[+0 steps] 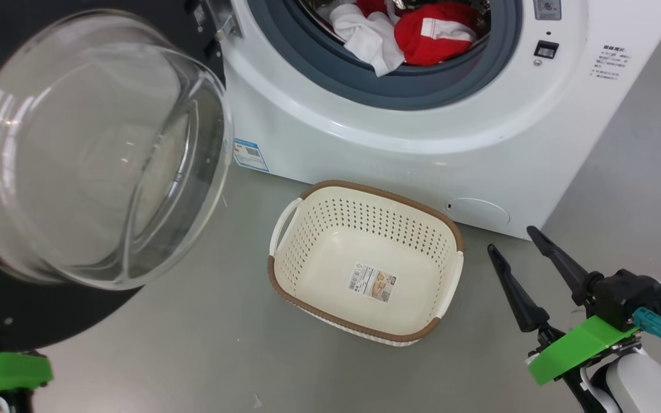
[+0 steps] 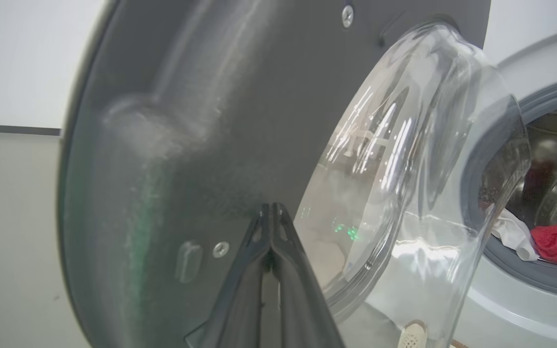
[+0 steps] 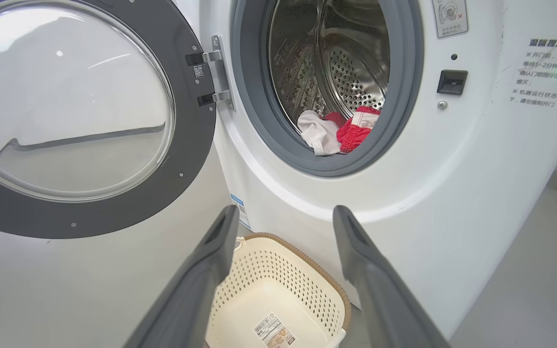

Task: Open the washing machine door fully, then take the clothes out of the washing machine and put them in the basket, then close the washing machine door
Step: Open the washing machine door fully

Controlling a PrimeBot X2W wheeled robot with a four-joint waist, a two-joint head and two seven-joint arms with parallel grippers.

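The washing machine (image 1: 365, 126) has its mouth uncovered, and its door (image 1: 95, 149) is swung wide to the left, glass bowl facing me. Red and white clothes (image 1: 422, 34) lie at the drum's front lip, also visible as clothes (image 3: 341, 133) in the right wrist view. The cream basket (image 1: 365, 192) stands empty on the floor in front of the machine. My left gripper (image 2: 271, 208) is shut with nothing in it, its tips close against the dark inner face of the door (image 2: 186, 121). My right gripper (image 1: 511, 240) is open and empty, low and to the right of the basket (image 3: 302, 253).
Grey floor (image 1: 204, 344) surrounds the basket, with open floor to the right of the machine (image 1: 640, 172). The open door overhangs the floor at the left. A latch slot (image 1: 545, 50) sits right of the mouth, and a blue label (image 1: 250, 155) at the machine's lower left.
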